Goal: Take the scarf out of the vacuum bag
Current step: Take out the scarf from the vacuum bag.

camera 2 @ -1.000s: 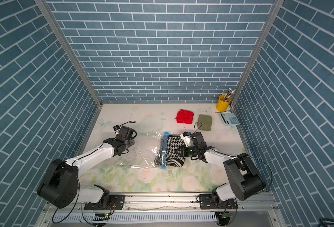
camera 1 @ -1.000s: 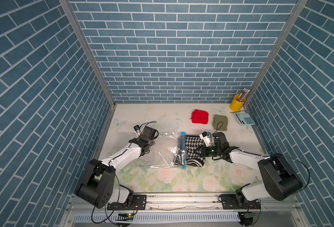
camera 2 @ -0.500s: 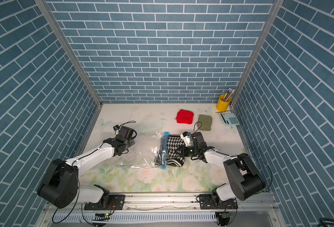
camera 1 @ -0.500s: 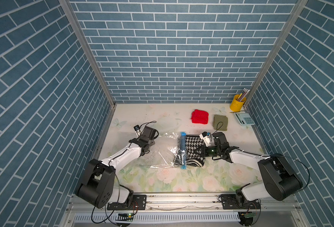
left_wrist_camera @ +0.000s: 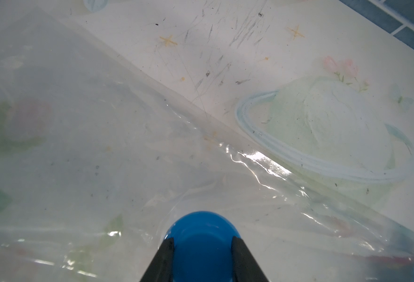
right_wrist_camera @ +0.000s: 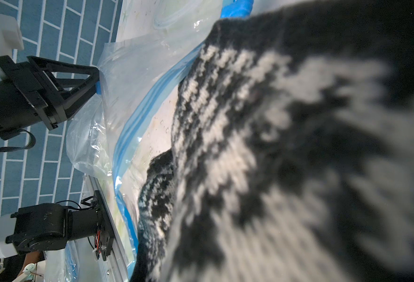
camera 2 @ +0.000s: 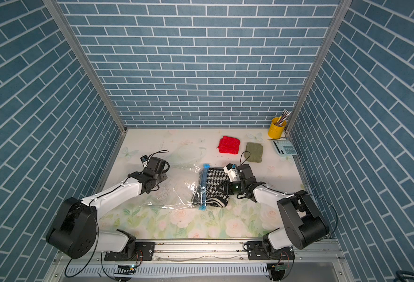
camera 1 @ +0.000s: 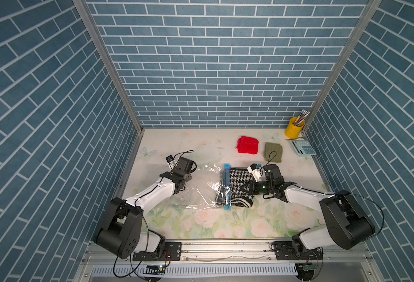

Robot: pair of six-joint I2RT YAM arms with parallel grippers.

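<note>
Vacuum bag (camera 1: 196,188): clear, crinkled plastic. We see it lying mid-table between the two arms in both top views.
Zip strip (camera 1: 226,188): light blue, running front to back along the bag's right edge and crossing over the scarf.
Scarf (camera 1: 241,182): black-and-white houndstooth knit. We find most of it on the right arm's side of the zip strip, outside the bag's mouth. A narrow part lies under the strip and the plastic.
Valve cap (left_wrist_camera: 202,232): round and blue, set in the bag's left part.
Left gripper (left_wrist_camera: 202,240): we see its two dark fingers (left_wrist_camera: 166,251) pressed against opposite sides of the valve cap, grasping it. In the right wrist view the plastic rises to a peak at its tip.
Right gripper (camera 1: 245,189): clenched, with its tips on the scarf's right side, pinching the knit. In the right wrist view the blurred scarf fills the right side of the frame and hides the fingers.
Table (camera 1: 201,219): covered by a pale floral sheet.
Back right corner: we note a red knit cloth (camera 1: 247,145) just beside an olive knit cloth (camera 1: 273,152), a calculator (camera 1: 303,147) and a yellow pencil cup (camera 1: 294,127).
</note>
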